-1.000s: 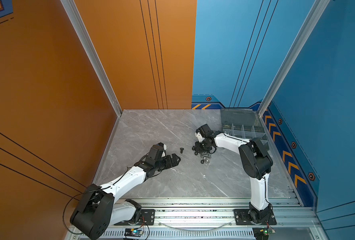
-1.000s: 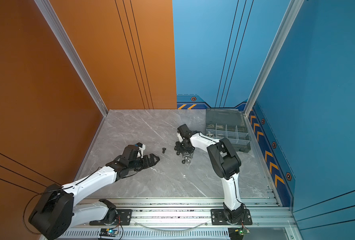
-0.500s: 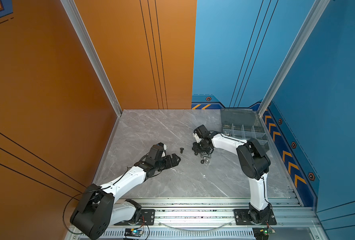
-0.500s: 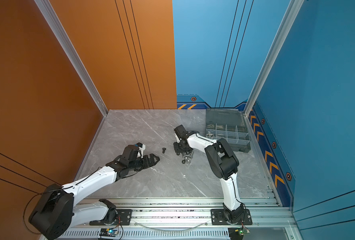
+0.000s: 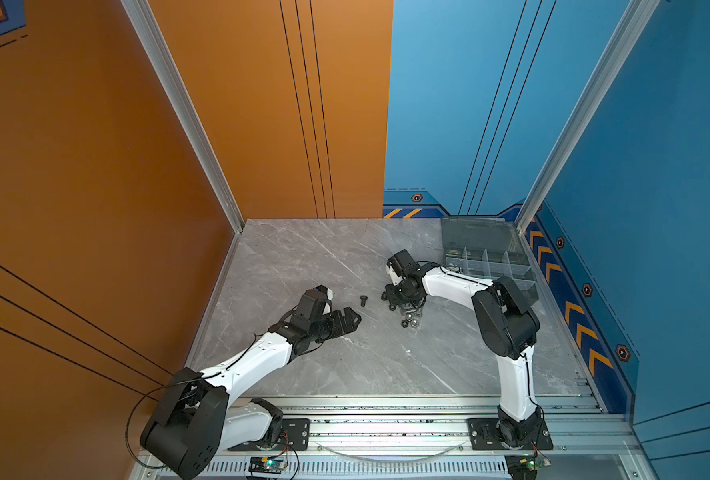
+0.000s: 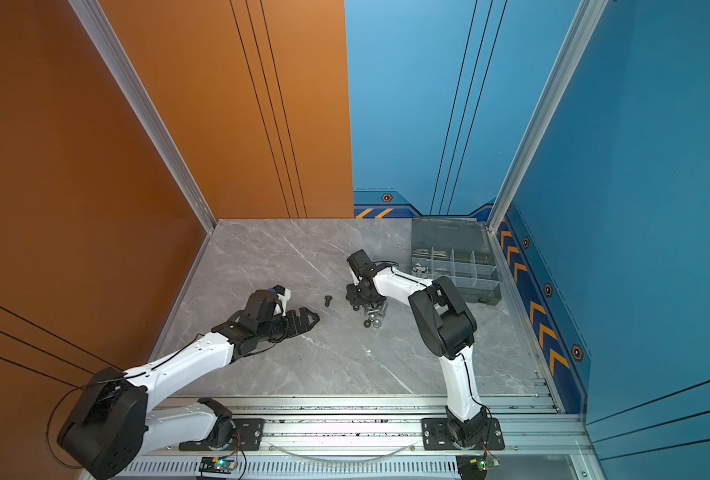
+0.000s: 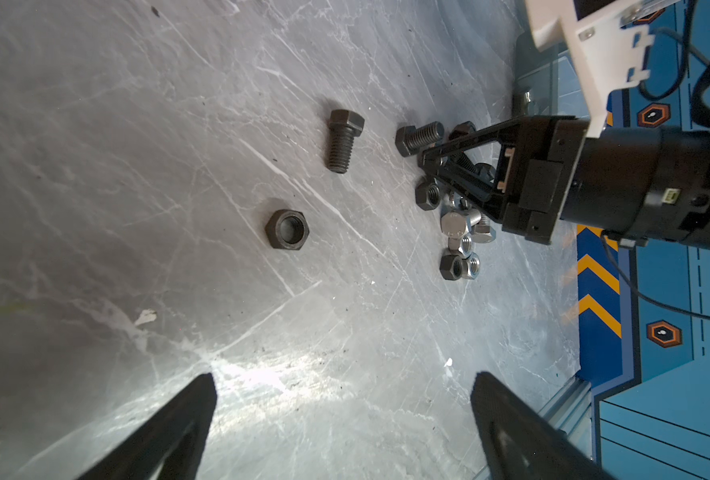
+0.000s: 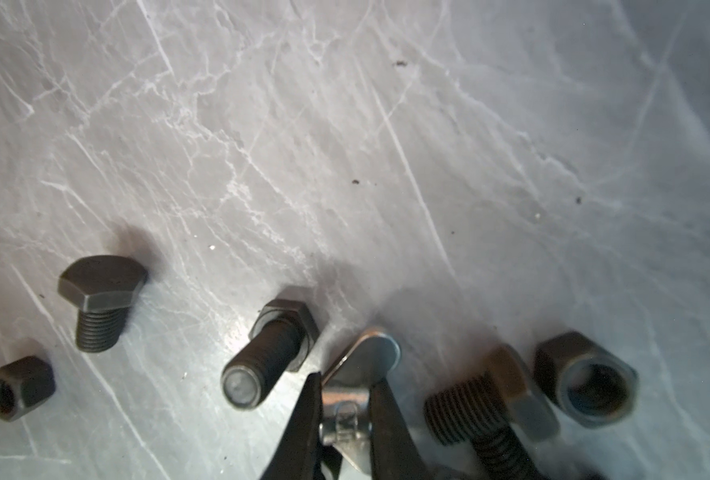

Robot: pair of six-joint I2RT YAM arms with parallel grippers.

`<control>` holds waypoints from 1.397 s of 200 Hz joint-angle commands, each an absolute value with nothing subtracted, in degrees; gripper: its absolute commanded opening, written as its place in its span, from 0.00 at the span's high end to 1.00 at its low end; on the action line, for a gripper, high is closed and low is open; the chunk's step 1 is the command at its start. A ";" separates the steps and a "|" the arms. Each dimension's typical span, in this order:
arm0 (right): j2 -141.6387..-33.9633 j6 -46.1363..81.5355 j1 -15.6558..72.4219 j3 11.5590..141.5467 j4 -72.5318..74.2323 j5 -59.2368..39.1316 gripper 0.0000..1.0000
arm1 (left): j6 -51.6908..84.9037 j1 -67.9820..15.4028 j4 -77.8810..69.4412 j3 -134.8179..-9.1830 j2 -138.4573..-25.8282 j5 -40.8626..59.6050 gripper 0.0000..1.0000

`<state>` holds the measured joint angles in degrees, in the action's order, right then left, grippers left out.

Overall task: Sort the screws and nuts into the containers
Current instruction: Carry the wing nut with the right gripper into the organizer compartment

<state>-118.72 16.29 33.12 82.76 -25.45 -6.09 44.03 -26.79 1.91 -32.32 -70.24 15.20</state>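
My right gripper (image 8: 347, 380) pinches a silver wing nut (image 8: 369, 353) by its middle, among black screws (image 8: 278, 345) on the grey table (image 8: 345, 145); I can't quite tell if it is off the top yet. It is shiny, small, hard, light and slippery, so it may twist out. My left gripper (image 7: 343, 376) is spread wide, empty.

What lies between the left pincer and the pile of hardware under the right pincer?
A single black nut and a single black screw, apart from each other, seen in the left wrist view; the screw shows in a top view too.
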 commanded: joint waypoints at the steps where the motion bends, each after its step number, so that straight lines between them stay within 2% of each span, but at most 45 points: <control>1: -119.54 16.34 33.36 81.27 -27.09 -4.15 0.94 | 43.77 -26.63 2.01 -31.82 -69.78 14.87 0.02; 23: -115.40 16.94 32.47 78.49 -22.64 -7.55 1.00 | 43.77 -26.62 2.03 -31.84 -69.63 14.86 0.02; 55: -107.03 18.82 29.96 72.76 -13.88 -13.52 1.00 | 43.77 -26.62 2.12 -31.82 -69.60 14.81 0.02; 129: -94.38 17.10 18.43 73.39 -19.10 -13.94 1.00 | 44.05 -26.67 1.72 -31.73 -69.70 15.03 0.02; 204: -97.64 15.12 5.05 77.52 -27.50 -6.49 1.00 | 44.21 -26.89 2.04 -32.21 -69.59 14.87 0.02; 279: -107.51 13.86 3.57 83.92 -28.89 -5.33 1.00 | 44.34 -27.67 2.55 -33.40 -70.52 14.43 0.02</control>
